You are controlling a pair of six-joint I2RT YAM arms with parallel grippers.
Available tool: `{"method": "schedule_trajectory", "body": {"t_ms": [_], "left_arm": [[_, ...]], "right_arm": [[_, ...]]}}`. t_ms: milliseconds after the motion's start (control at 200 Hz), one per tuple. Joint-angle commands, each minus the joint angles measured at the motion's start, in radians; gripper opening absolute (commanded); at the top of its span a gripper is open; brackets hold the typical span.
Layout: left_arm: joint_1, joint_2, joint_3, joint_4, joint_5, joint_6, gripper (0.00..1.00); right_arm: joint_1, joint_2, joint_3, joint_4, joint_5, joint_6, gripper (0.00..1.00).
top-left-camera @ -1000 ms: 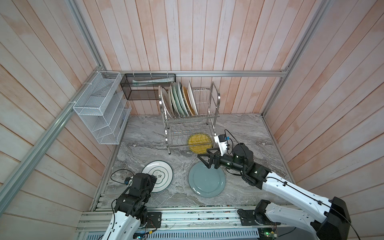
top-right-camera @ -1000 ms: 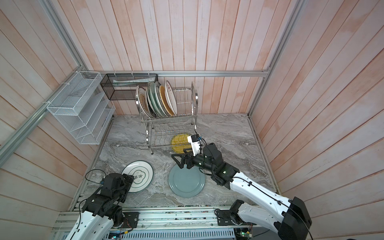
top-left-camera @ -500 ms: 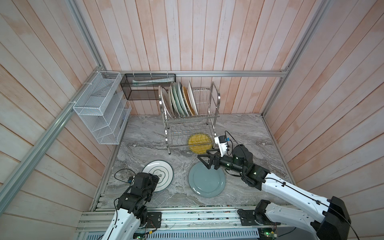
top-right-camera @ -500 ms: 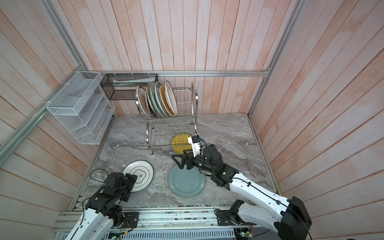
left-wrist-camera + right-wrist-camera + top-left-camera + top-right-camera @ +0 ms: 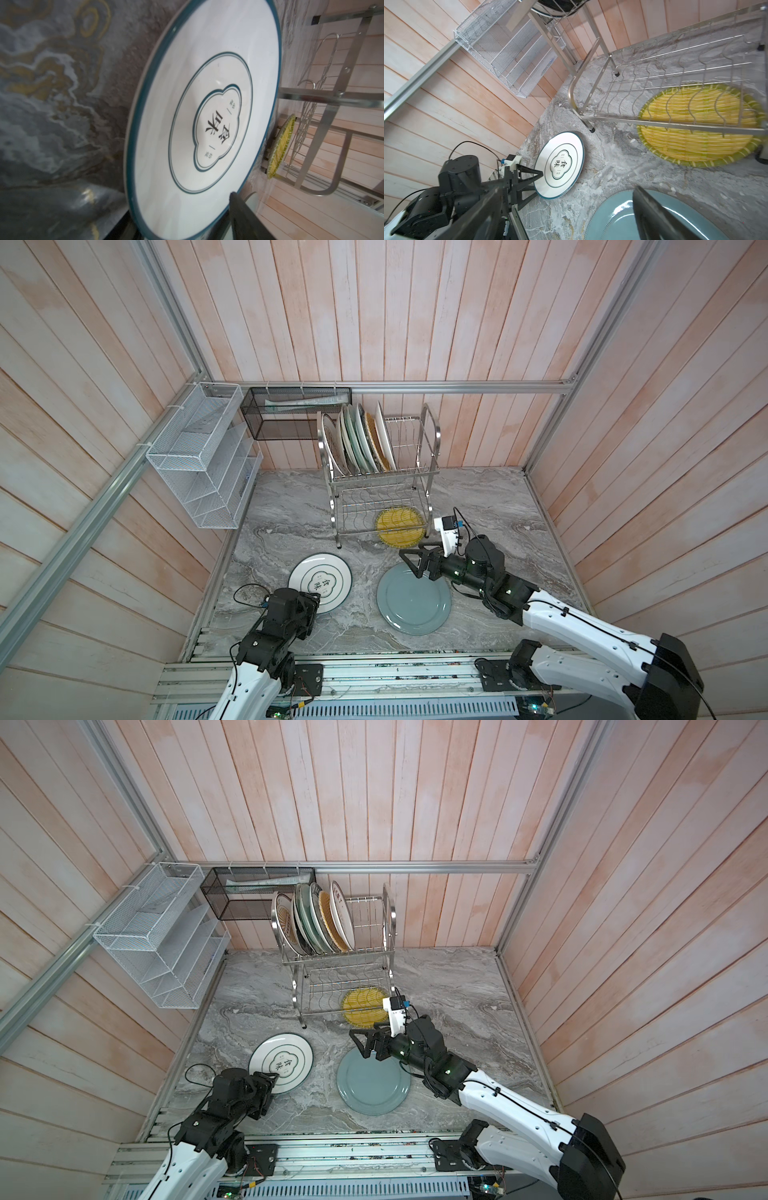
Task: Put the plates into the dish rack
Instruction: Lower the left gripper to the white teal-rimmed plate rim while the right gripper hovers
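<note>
A white plate with a teal rim [image 5: 320, 581] [image 5: 281, 1061] [image 5: 559, 165] lies at the front left of the marble counter. My left gripper [image 5: 311, 599] [image 5: 180, 207] is open, its jaws straddling that plate's near rim. A grey-blue plate [image 5: 413, 599] [image 5: 372, 1079] lies flat at front centre. My right gripper [image 5: 411, 564] [image 5: 360, 1044] hangs open and empty over its far edge. A yellow woven plate [image 5: 401, 526] [image 5: 695, 133] lies on the counter under the lower tier of the dish rack [image 5: 430, 435] [image 5: 390, 911]. Several plates [image 5: 361, 443] stand upright in the left half of the upper tier.
A white mesh organiser [image 5: 203, 460] hangs on the left wall and a black mesh basket [image 5: 291, 414] on the back wall beside the rack. Wooden walls enclose the counter on three sides. A metal rail [image 5: 374, 676] runs along the front edge.
My left gripper has edged forward onto the white plate's near rim and its jaws have narrowed around it. The right arm has hardly moved.
</note>
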Motion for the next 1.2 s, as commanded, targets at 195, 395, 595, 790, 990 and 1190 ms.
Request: {"method": "schedule_trajectory", "body": {"t_ms": [195,395,595,790,990,1190], "left_arm": [[0.001,-0.005,-0.083,-0.036,0.011,-0.108,0.54],[0.002,0.03,-0.093,-0.015,0.001,-0.134,0.52],[0.002,0.085,-0.095,0.025,-0.001,-0.135,0.52],[0.002,0.176,-0.128,0.13,0.011,-0.141,0.51],[0.002,0.229,-0.134,0.162,0.008,-0.158,0.34],[0.001,0.221,-0.135,0.151,-0.004,-0.194,0.15]], "right_arm": [[0.001,-0.03,-0.061,0.081,0.096,0.03,0.98],[-0.002,0.007,-0.061,0.111,0.013,0.058,0.98],[-0.004,-0.003,-0.068,0.107,0.028,0.075,0.98],[-0.009,-0.022,-0.071,0.092,0.044,0.079,0.98],[-0.01,-0.031,-0.069,0.085,0.055,0.083,0.98],[-0.012,-0.049,-0.066,0.075,0.065,0.083,0.98]]}}
